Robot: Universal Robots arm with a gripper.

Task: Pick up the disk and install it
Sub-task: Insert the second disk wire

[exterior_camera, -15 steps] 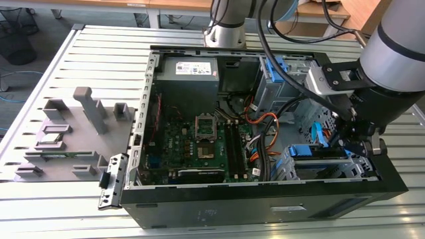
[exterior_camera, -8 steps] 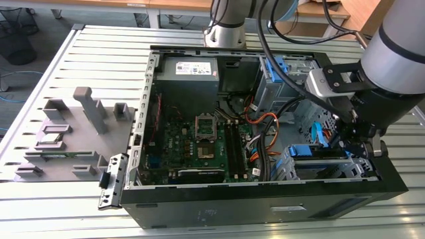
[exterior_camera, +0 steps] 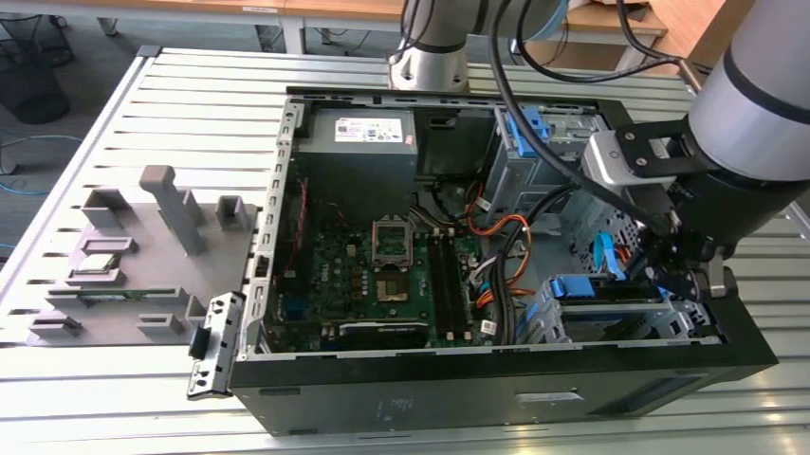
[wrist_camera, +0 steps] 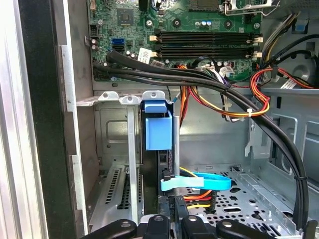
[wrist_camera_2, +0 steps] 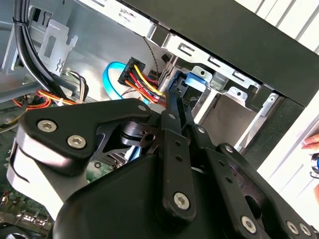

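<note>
**Disk seating in the drive cage: hazards and markings**

The gripper [wrist_camera_2: 172,97] is reaching into the open computer case [exterior_camera: 506,374]; its fingers are drawn narrow, nearly together, and the pictures are not showing whether they are pinching anything. The disk [wrist_camera: 158,130] is standing edge-on directly ahead of the fingertips, its blue carrier sitting in a slot of the grey drive cage [wrist_camera: 113,134].

Judged risks: the disk may be entering the slot slightly skewed, so further pushing could be jamming the carrier against the cage wall; the flat blue data cable [wrist_camera: 199,181] is lying just beside the fingertips and could be getting trapped or pulled off its connector; the coloured power wires [wrist_camera: 239,112] and the black cable bundle [wrist_camera: 174,74] are crossing beyond the disk, where the arm could be snagging them.

Markings: no writing is legible on the carrier; the power-supply box [exterior_camera: 360,166], well apart from the gripper, is carrying a white printed sticker [exterior_camera: 375,130].
</note>
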